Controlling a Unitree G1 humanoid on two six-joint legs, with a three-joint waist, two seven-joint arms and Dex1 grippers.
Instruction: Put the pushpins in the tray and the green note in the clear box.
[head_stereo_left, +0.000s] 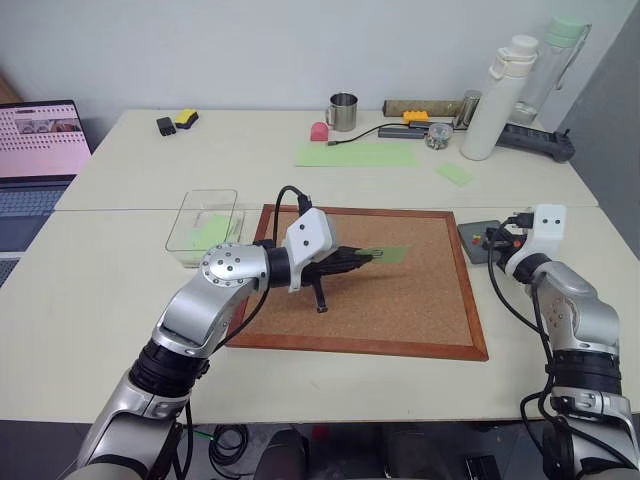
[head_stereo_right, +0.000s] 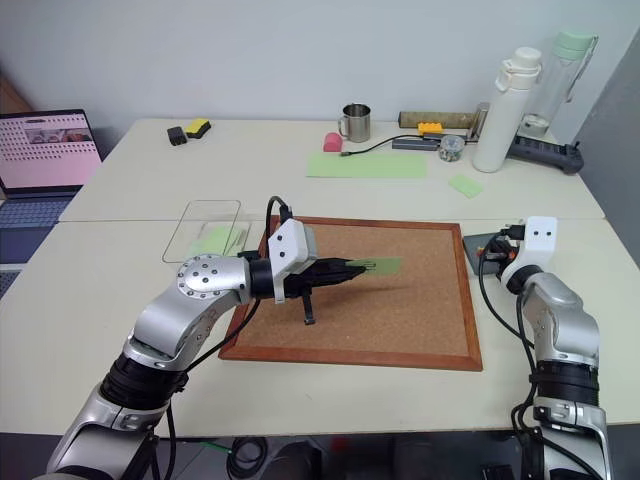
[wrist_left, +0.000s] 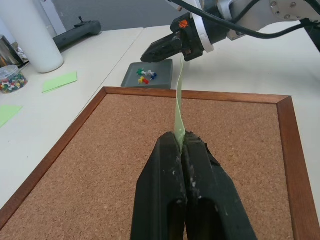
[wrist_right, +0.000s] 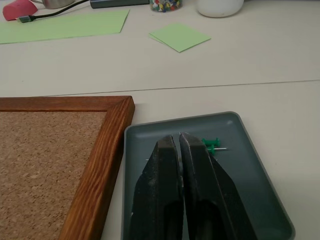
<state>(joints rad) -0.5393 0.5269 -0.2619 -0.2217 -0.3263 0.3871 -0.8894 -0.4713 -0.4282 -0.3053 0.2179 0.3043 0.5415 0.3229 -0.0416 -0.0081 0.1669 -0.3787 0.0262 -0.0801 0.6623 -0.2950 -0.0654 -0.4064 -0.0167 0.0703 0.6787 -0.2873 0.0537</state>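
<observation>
My left gripper (wrist_left: 182, 137) is shut on one edge of the green note (wrist_left: 179, 100), holding it just above the cork board (head_stereo_left: 400, 310); the note (head_stereo_left: 392, 254) sticks out past the fingertips. My right gripper (wrist_right: 178, 137) hangs low over the dark-grey tray (wrist_right: 250, 170), right of the board, fingers together with nothing seen between them. A green pushpin (wrist_right: 212, 145) lies in the tray beside one finger, and the left wrist view shows several pushpins (wrist_left: 145, 76) there. The clear box (head_stereo_left: 203, 226) stands left of the board with something pale green inside.
At the back of the table lie a long green sheet (head_stereo_left: 355, 154), a blank green note (head_stereo_left: 455, 173), a jar of pins (head_stereo_left: 437, 136), a metal mug (head_stereo_left: 343, 112) and a white bottle (head_stereo_left: 495, 100). A laptop (head_stereo_left: 35, 150) sits at far left.
</observation>
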